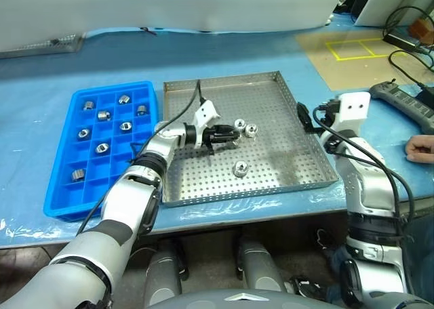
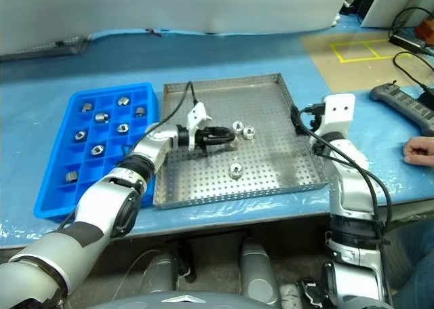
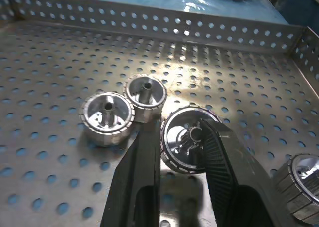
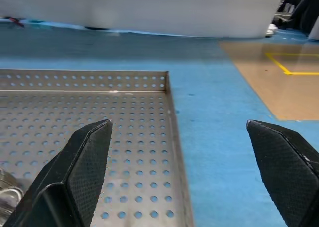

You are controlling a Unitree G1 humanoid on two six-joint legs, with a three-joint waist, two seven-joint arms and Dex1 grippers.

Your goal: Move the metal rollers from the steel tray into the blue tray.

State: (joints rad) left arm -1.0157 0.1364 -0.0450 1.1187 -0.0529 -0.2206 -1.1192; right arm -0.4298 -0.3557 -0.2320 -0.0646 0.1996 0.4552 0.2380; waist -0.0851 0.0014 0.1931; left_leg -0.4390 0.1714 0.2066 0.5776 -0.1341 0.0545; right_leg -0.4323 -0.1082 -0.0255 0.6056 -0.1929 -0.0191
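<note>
The steel tray (image 1: 271,180) lies mid-table with the blue tray (image 1: 60,199) to its left. My left gripper (image 3: 182,137) reaches over the steel tray's middle and is shut on one metal roller (image 3: 184,146), tilted between its fingers low over the perforated floor. Two more rollers (image 1: 239,125) (image 1: 250,129) stand close together just beyond the fingertips, and a third (image 1: 240,167) stands nearer the tray's front. Several rollers (image 1: 102,147) sit in compartments of the blue tray. My right gripper (image 4: 177,126) is open and holds nothing, by the steel tray's right rim (image 4: 172,107).
A person's hand (image 1: 420,148) rests on the table at the far right, near a grey controller (image 1: 400,99) and cables. Yellow tape marks a brown patch (image 1: 356,48) at the back right. Blue covering spreads over the table around both trays.
</note>
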